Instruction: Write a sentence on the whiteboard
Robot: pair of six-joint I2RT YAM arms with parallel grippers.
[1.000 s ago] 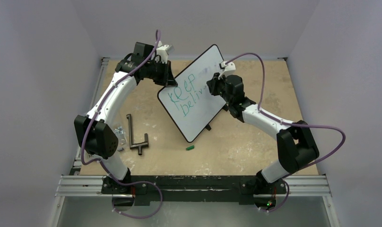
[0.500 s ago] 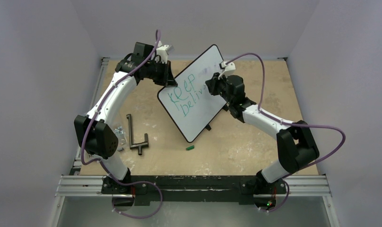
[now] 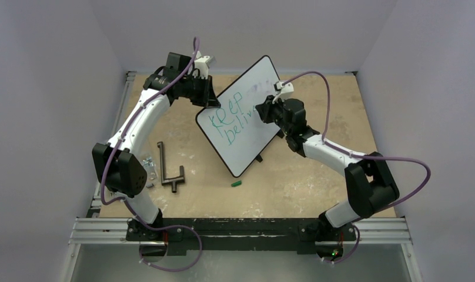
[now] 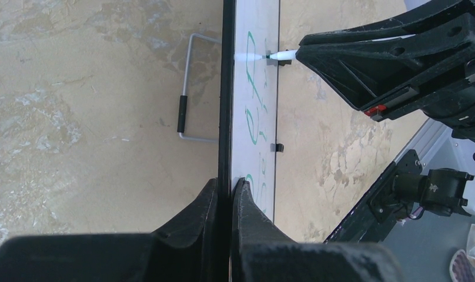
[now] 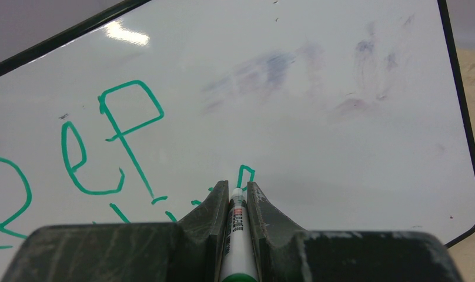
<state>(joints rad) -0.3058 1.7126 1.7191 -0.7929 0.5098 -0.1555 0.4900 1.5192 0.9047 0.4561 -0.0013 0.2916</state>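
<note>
Left pincer (image 4: 225, 187) pinches the whiteboard (image 3: 247, 150) edge so it stands tilted on the counter (image 3: 294, 182) and does not slip. Right pincer (image 5: 237, 189) squeezes a green marker (image 5: 237, 235), tip by the sentence (image 5: 114, 126), to add letters.

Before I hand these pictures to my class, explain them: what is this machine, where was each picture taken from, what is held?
These are two robot arms bolted to a table. One picture looks down from above; the other two come from wrist cameras. The left pincer is shut on the edge of a whiteboard, holding it tilted. The right pincer is shut on a green marker, its tip at the board, beside green lettering reading roughly "Keep beliv". On the table lie a dark metal tool and a small green piece, perhaps the cap.
</note>
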